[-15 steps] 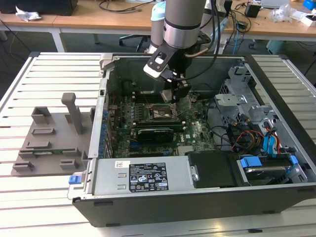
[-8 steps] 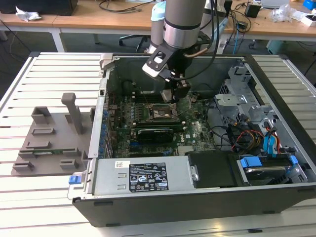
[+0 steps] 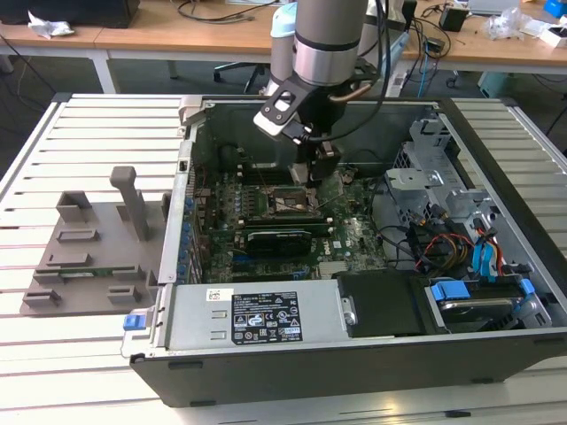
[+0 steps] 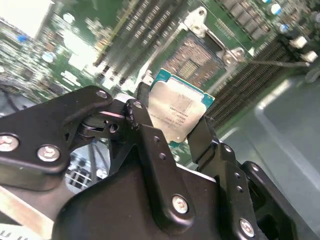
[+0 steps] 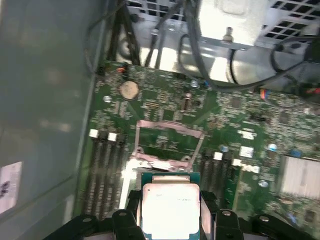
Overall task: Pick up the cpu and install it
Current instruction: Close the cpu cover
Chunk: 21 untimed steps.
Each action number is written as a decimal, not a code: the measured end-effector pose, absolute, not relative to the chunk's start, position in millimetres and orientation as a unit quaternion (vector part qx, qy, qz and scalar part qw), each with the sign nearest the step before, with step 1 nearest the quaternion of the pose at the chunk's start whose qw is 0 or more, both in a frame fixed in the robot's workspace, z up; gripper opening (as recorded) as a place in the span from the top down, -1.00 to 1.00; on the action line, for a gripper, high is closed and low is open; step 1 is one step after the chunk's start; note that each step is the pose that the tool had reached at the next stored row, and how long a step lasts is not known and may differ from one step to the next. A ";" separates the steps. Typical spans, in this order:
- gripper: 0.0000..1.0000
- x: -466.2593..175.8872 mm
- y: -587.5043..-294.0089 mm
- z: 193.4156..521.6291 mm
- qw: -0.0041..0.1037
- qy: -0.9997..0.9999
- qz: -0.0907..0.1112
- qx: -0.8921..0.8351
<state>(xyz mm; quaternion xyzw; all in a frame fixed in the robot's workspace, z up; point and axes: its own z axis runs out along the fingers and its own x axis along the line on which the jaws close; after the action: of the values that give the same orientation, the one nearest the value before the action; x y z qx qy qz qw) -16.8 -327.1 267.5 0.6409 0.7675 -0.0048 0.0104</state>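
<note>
A: Quick, near to far. What's closest?

B: The near wall of the open computer case [image 3: 266, 319], and the grey tray [image 3: 89, 248] lies outside it on the exterior view's left. Farther in is the motherboard [image 3: 354, 235], and mid-board is the socket [image 3: 295, 204]. Its contacts are bare in the second wrist view.

A: Gripper?

B: The gripper [image 3: 321, 164] hangs just above the board, slightly far and right of the socket. The jaws are clamped on the cpu [image 4: 177, 107], with the black fingers [image 4: 200, 136] pressing two opposite edges and the silver top facing the camera.

A: So where's the chip?

B: In the air, held and not seated. In the first wrist view the cpu [image 5: 170, 210] sits just short of the socket [image 5: 170, 142] and doesn't touch it.

A: Step?

B: My call is pick done, carry almost done, install not started.

A: What does the move call for?

B: As I judge it, the chip has to be centred over the socket, level, with its corners matched. It looks tilted in the second wrist view. It also needs a light touch, because those contacts bend.
</note>
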 end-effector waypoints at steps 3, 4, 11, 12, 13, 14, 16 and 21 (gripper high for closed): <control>-0.09 -16.8 -327.2 267.6 0.027 0.765 -0.025 0.643; -0.09 -16.7 -327.2 267.5 0.028 0.764 -0.026 0.644; -0.09 -16.8 -327.2 265.6 0.021 0.747 -0.032 0.664; -0.09 -16.7 -327.2 265.5 0.021 0.747 -0.032 0.664; -0.09 -16.7 -327.2 265.5 0.021 0.747 -0.032 0.664; -0.09 -16.7 -327.2 265.5 0.021 0.746 -0.032 0.665; -0.09 -16.7 -327.2 265.4 0.021 0.738 -0.032 0.673; -0.09 -16.8 -327.2 265.2 0.019 0.700 -0.033 0.714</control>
<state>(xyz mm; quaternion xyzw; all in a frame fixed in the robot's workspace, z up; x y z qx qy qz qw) -16.8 -327.2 265.2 0.7136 0.6995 -0.0332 0.0188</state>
